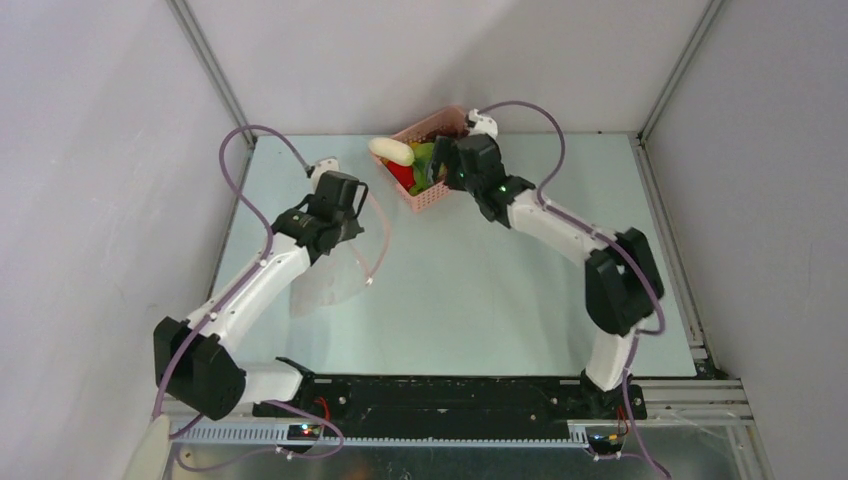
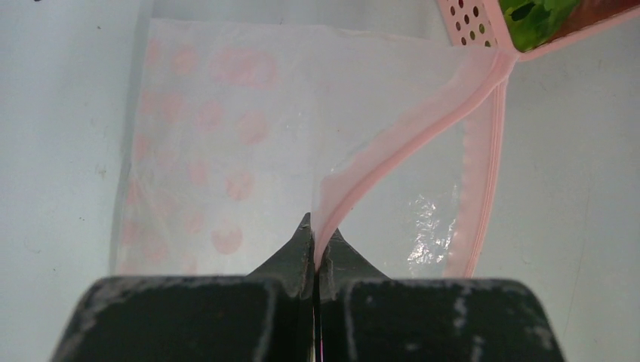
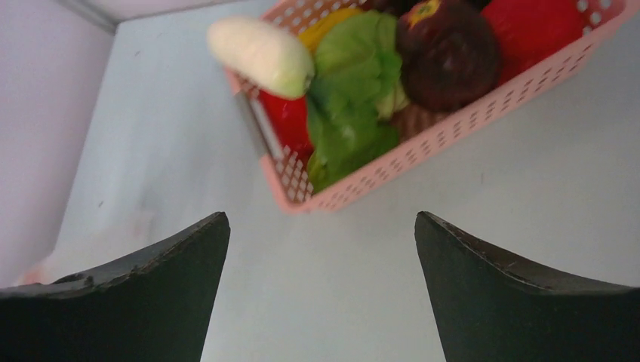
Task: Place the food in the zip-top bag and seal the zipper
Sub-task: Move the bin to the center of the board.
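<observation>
Step in hand, my read: first food pick, bag mouth held ready. My left end effector [image 2: 317, 243] pinched tight on zipper [image 2: 392, 151]; zip-top bag [image 2: 226, 128] draped onto worktop [image 1: 480, 290], just beside basket [image 3: 423, 143] corner. My right end effector [image 3: 321, 222] spread wide, holding nothing, just short of basket. White oblong piece [image 3: 260, 54] on left end rim, ahead and left of fingers; leafy green piece [image 3: 351, 98] and dark maroon piece [image 3: 449, 53] to its right. Next, I reckon: advance right, reach into right part of basket, by dark maroon piece; could roll.
</observation>
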`<action>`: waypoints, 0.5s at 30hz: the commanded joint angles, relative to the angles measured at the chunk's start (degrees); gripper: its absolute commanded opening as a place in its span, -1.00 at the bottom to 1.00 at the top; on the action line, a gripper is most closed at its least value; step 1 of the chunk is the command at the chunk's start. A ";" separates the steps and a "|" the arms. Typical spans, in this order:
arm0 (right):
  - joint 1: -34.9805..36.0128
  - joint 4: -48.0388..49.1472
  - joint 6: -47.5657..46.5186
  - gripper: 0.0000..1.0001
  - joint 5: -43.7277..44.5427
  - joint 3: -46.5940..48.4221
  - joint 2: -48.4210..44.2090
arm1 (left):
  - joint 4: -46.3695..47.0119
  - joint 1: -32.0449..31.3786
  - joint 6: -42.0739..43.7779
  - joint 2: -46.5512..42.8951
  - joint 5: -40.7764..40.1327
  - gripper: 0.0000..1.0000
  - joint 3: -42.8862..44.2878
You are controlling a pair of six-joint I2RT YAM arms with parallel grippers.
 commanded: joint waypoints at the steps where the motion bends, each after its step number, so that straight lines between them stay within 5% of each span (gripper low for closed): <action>1: -1.91 -7.74 -0.12 0.91 6.88 13.46 9.19 | 4.09 0.16 -2.17 -3.26 -1.14 -1.00 -0.68; 6: -3.23 -12.87 -2.08 0.80 6.91 27.15 20.12 | 3.89 0.27 -2.41 -1.80 -0.25 -1.00 -0.60; 15: -6.40 -15.27 -2.95 0.74 10.32 28.74 24.07 | 4.57 0.29 -2.38 -0.28 2.01 -1.00 -0.30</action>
